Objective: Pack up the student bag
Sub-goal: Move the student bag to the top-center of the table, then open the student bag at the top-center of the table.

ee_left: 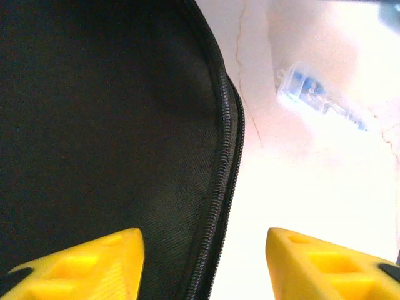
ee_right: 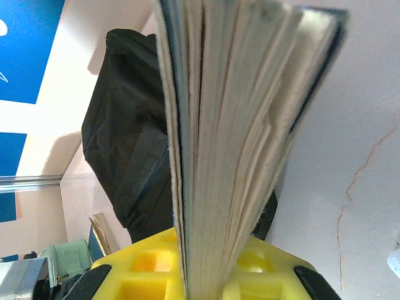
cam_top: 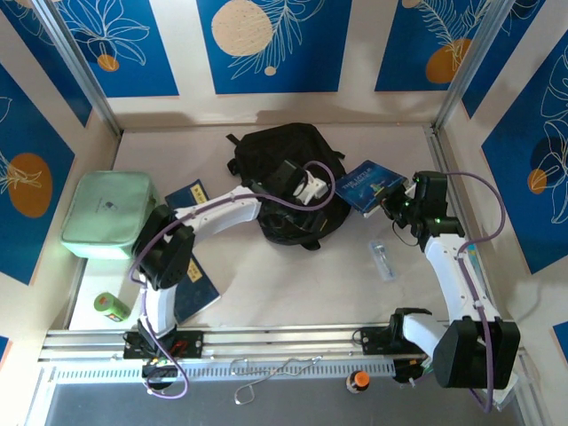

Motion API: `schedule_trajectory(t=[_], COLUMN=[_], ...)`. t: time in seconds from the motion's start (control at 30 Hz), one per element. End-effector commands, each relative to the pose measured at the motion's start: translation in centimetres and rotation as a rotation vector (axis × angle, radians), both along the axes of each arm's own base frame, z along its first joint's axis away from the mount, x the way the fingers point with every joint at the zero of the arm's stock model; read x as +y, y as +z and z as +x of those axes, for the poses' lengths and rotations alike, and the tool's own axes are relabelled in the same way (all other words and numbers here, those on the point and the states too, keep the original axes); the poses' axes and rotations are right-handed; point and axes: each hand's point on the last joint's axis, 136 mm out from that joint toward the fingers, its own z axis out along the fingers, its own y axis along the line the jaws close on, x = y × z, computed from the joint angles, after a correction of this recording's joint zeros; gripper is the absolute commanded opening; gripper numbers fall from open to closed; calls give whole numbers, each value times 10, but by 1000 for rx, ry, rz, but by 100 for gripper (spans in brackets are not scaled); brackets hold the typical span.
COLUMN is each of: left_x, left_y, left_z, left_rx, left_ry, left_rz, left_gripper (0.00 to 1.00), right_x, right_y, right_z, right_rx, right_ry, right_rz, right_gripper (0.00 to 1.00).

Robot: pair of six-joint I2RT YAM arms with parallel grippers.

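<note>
Roughly, the student bag (cam_top: 266, 155) lies flat; long axis runs far-to-near

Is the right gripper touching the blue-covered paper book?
Touching. Right wrist view: the right gripper pinches the thick blue-covered paper book between its yellow fingers.

The off-white table (cam_top: 293, 293) shows hairline cracks in its surface. A black backpack (cam_top: 284, 169) lies slumped at its middle, toward the far wall. A mint-green zip case (cam_top: 108, 213) sits at the left edge. Just beside it lies 1 blue book (cam_top: 188, 195), and a second blue book (cam_top: 204, 288) lies nearer the front. A green canister (cam_top: 113, 307) rests at the front-left corner. A small clear plastic case (cam_top: 382, 260) lies right of the backpack, apart from it.
</note>
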Motion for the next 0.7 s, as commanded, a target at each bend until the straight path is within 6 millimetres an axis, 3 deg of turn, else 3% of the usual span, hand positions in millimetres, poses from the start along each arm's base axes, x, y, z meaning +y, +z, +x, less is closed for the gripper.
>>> schedule_trajectory(t=[0.0,0.27,0.67], left_x=[2,-1,-1], left_y=[-15,-25,-30], left_z=[-3,-4,3], left_rx=[-12,20,-1], left_ry=[-50,-79,-62], left_rz=[87,119,148], left_gripper=[44,30,19], right_x=[2,0,-1], right_y=[27,21,13], right_z=[1,-1,-4], right_rx=[-94,-80,-57], right_ry=[28,19,-12], right_rz=[4,19,48], right_gripper=[7,7,6])
